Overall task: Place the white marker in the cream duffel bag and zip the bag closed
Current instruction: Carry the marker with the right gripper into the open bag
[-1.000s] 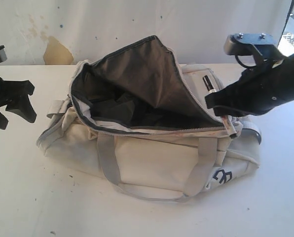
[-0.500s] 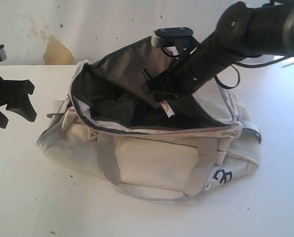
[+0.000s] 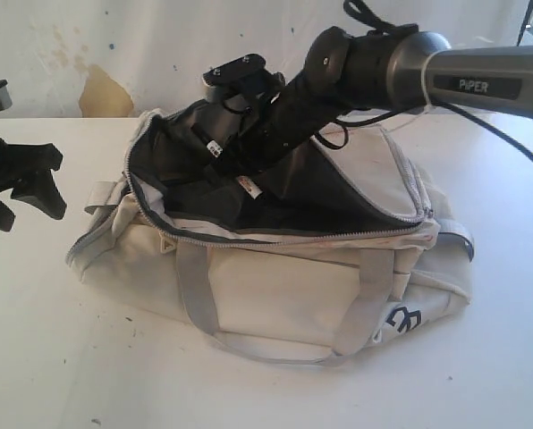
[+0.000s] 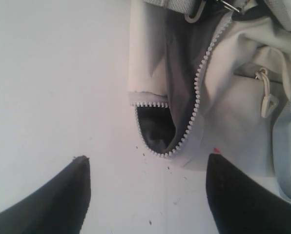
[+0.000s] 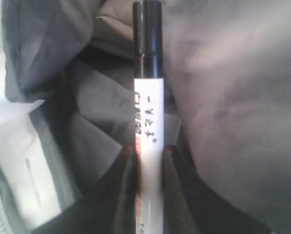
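Observation:
The cream duffel bag (image 3: 284, 286) lies unzipped in the middle of the table, its dark grey lining (image 5: 233, 97) showing. My right gripper (image 3: 224, 159) reaches across from the right into the left half of the opening. It is shut on the white marker (image 5: 149, 112), whose dark cap points ahead over the lining. In the exterior view a bit of the marker (image 3: 215, 147) shows past the fingers. My left gripper (image 3: 21, 183) hangs open at the far left, empty. Its wrist view shows the left gripper (image 4: 148, 158) above bare table, near the bag's zipper end (image 4: 160, 141).
The bag's grey carry straps (image 3: 199, 299) drape over its front side, and a zipper pull (image 4: 267, 100) lies on its end. A stained white wall (image 3: 105, 89) stands behind the table (image 3: 52, 357).
My right arm has swung left from the bag's right end across the opening, carrying the marker down toward the lining. The left arm has not moved.

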{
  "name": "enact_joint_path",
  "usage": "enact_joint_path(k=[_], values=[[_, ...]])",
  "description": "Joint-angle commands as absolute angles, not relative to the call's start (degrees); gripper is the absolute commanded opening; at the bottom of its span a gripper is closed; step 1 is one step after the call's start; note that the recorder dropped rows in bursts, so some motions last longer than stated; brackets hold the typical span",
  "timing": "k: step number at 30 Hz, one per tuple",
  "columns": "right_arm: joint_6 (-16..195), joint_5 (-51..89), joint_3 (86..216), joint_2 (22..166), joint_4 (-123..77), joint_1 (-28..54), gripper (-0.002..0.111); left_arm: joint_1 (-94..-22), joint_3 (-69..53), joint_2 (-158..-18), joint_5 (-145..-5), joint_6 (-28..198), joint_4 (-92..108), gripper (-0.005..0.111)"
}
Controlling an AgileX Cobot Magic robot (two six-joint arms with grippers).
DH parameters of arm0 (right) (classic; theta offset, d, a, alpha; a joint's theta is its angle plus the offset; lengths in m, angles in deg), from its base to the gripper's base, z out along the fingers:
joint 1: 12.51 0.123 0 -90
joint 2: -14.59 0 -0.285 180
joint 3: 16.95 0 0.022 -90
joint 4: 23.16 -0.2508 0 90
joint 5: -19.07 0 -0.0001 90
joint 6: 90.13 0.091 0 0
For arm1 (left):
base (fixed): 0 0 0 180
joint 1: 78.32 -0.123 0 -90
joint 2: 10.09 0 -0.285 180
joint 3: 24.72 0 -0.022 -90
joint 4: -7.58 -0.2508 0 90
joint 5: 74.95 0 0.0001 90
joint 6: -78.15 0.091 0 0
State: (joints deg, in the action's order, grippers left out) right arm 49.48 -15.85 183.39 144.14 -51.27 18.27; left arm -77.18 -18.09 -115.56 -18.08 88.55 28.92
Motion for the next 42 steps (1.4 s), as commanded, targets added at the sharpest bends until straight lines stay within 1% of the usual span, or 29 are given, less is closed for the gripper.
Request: enact_joint_path(k=[1,9,15,18,20,22,24,26,37,42], values=[[40.9,-11.6,184.7,145.8,-51.9,20.1,0.0,-76.9,-18.3,-114.9,-18.4,88.7,29.0,0.073],[36.9,-7.0,184.7,148.0,-51.7,21.8,0.0,-76.9,-18.3,-114.9,-18.4,88.7,29.0,0.073],[36.8,-3.2,184.6,148.6,-46.7,21.8,0.001,-76.9,-18.3,-114.9,-18.4,88.7,29.0,0.073],[36.8,-3.4,184.6,148.9,-43.4,21.8,0.011,-76.9,-18.3,-114.9,-18.4,88.7,29.0,0.073],[36.8,-2.8,184.6,148.9,-42.6,21.8,0.023,-76.9,-18.3,-114.9,-18.4,88.7,29.0,0.073],[37.0,-1.6,184.6,148.9,-42.6,21.8,0.032,-76.9,-18.3,-114.9,-18.4,88.7,29.0,0.073],[39.0,-0.2,184.6,148.9,-42.6,21.8,0.038,-76.9,-18.3,-114.9,-18.4,88.7,29.0,0.073],[40.3,0.6,184.6,148.9,-42.6,21.8,0.041,-76.9,-18.3,-114.9,-18.2,88.7,29.0,0.073],[47.2,-0.6,184.6,147.8,-42.6,21.8,0.041,-76.9,-18.3,-114.9,-18.0,88.7,29.0,0.073],[52.4,-4.7,184.6,144.9,-42.6,21.8,0.041,-76.9,-18.3,-114.9,-18.0,88.7,29.6,0.073]])
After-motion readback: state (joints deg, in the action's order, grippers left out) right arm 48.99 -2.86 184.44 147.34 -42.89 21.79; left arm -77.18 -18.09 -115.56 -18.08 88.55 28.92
